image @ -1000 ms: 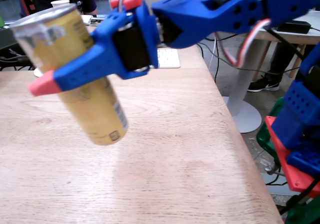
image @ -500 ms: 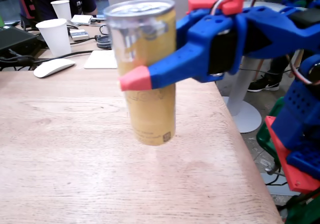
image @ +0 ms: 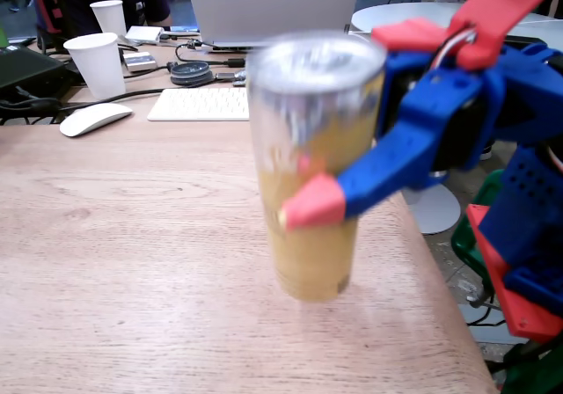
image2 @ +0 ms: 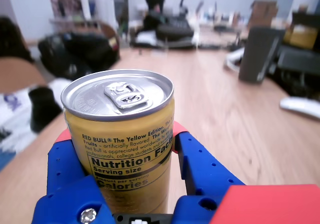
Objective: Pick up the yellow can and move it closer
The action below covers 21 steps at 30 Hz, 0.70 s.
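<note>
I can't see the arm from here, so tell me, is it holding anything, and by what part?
Yes: the gripper holds the yellow can upright by the sides of its body, around mid-height, clear of the table.

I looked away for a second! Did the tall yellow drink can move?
Yes. In the fixed view the tall yellow drink can went rightward, from above the white computer mouse to past the white keyboard, and tipped upright.

Yellow can [image2: 122, 149] upright, clamped between blue gripper [image2: 119, 132] fingers; silver top, pull tab visible; wooden table [image2: 235, 114] behind.
</note>
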Tool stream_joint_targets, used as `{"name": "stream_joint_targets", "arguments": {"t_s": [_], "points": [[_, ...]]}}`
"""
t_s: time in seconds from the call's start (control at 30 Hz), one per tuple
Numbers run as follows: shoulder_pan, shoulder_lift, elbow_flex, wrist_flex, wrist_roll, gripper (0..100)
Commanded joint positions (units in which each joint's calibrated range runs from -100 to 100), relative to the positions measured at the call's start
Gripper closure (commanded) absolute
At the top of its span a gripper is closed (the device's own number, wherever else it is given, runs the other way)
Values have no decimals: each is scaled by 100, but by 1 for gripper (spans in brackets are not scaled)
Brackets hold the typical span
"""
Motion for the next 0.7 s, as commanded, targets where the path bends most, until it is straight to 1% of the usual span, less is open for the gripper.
{"name": "stream_joint_targets", "arguments": {"t_s": [0.0,0.07,0.13,0.67], "points": [[89,-529,-722,1229,15,87],[106,-1077,-694,1902,15,87],[55,-1438,-722,2255,20,87],[140,-1438,-892,2263,24,87]]}}
